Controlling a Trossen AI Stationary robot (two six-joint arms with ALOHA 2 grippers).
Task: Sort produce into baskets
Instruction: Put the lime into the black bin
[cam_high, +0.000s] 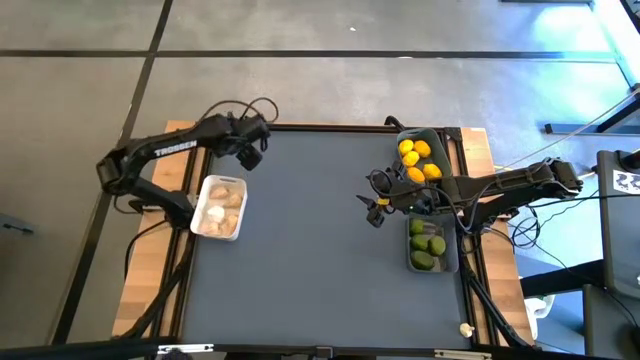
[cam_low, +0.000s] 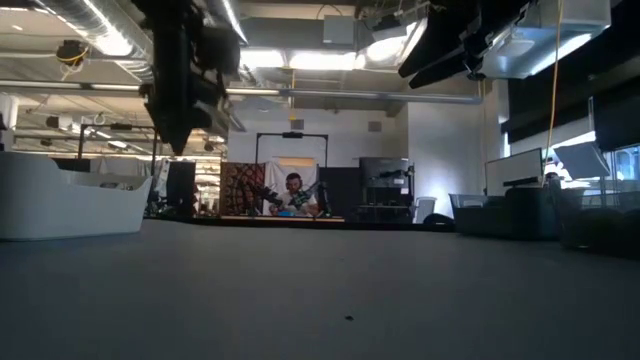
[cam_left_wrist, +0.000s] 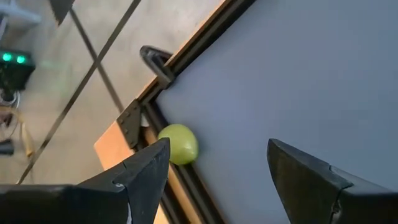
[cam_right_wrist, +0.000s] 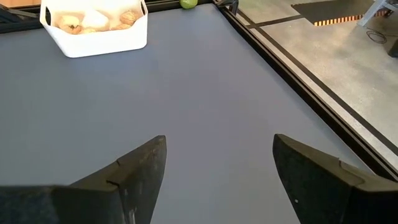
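1. Nearest our left wrist camera, the left gripper (cam_left_wrist: 214, 177) hung wide open and empty, with a stray lime (cam_left_wrist: 178, 144) just ahead against the table's edge rail (cam_left_wrist: 186, 53).
2. Our right gripper (cam_right_wrist: 217, 177), equally spread and empty, faced bare mat; the white basket (cam_right_wrist: 99, 40) of garlic (cam_right_wrist: 93, 20) stood well beyond.
3. Beside our right arm sat the lemons (cam_high: 418, 160) and limes (cam_high: 428, 245) in their bins.

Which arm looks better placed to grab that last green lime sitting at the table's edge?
The left. Its open left gripper hovers right over the lime at the table's corner. The right gripper is across the table, beside the lime basket, far from it.
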